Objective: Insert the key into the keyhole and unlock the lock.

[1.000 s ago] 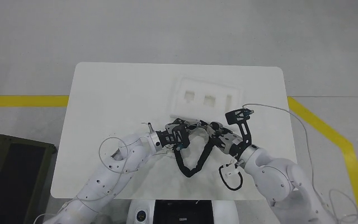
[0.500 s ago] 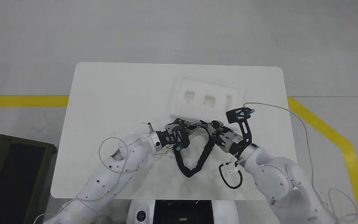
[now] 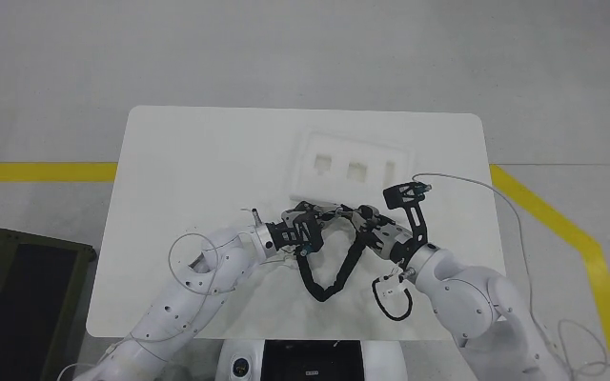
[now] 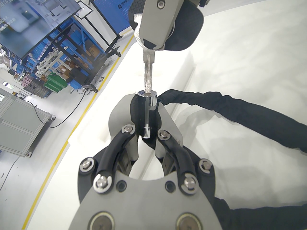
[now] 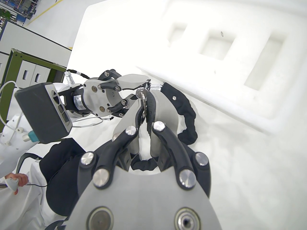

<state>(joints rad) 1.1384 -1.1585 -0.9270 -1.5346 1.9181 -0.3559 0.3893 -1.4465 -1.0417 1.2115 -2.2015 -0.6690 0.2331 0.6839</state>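
Two grippers are held over the table (image 3: 191, 171), well off its edges, just beside the foam tray (image 3: 307, 152). The lock (image 4: 151, 101) is clamped in the left gripper (image 4: 144, 114); the key (image 4: 149, 72), pinched by the right gripper (image 5: 145, 106), is set tip-first in the keyhole (image 4: 147, 93).

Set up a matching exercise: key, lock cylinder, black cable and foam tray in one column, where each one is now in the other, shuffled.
Things:
1. key
2. lock cylinder
3. black cable
4. foam tray

Places:
A. resting on the table, beyond both grippers
B. clamped in the left gripper
C. pinched in the right gripper
D. trailing in a loop from the lock cylinder

Pairs: 1-C, 2-B, 3-D, 4-A
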